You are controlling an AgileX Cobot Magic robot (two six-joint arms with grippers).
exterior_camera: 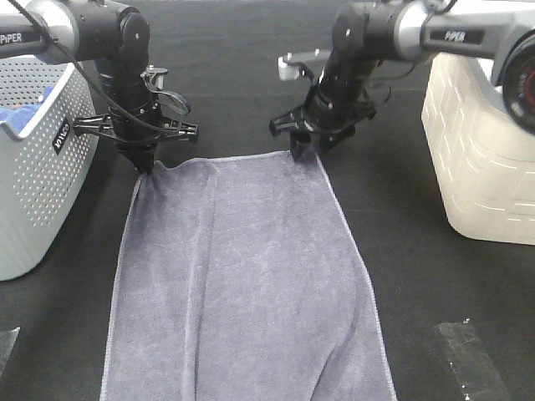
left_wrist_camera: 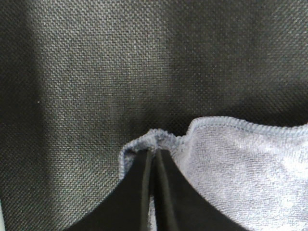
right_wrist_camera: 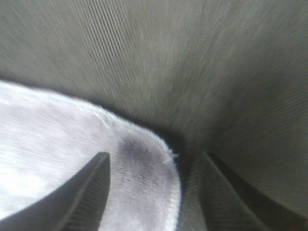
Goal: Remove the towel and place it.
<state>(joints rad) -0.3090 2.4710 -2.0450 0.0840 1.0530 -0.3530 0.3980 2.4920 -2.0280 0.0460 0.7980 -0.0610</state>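
The slate-grey towel [exterior_camera: 242, 284] lies spread flat on the black table, its long side running toward the near edge. My left gripper [exterior_camera: 147, 164] points down at the far left corner and is shut on it. In the left wrist view the two fingers [left_wrist_camera: 155, 152] press together with the bunched towel corner [left_wrist_camera: 144, 144] pinched between them. My right gripper [exterior_camera: 308, 150] hangs over the far right corner with its jaws apart. In the right wrist view that towel corner [right_wrist_camera: 139, 159] lies flat on the table between the spread fingers [right_wrist_camera: 96, 183] of the gripper [right_wrist_camera: 155, 156].
A perforated grey basket [exterior_camera: 33, 192] with a bright blue cloth [exterior_camera: 25, 109] inside stands at the left. A cream-white plastic container [exterior_camera: 476, 159] stands at the right. Clear plastic strips lie near the front right [exterior_camera: 468, 355] and front left [exterior_camera: 5, 347].
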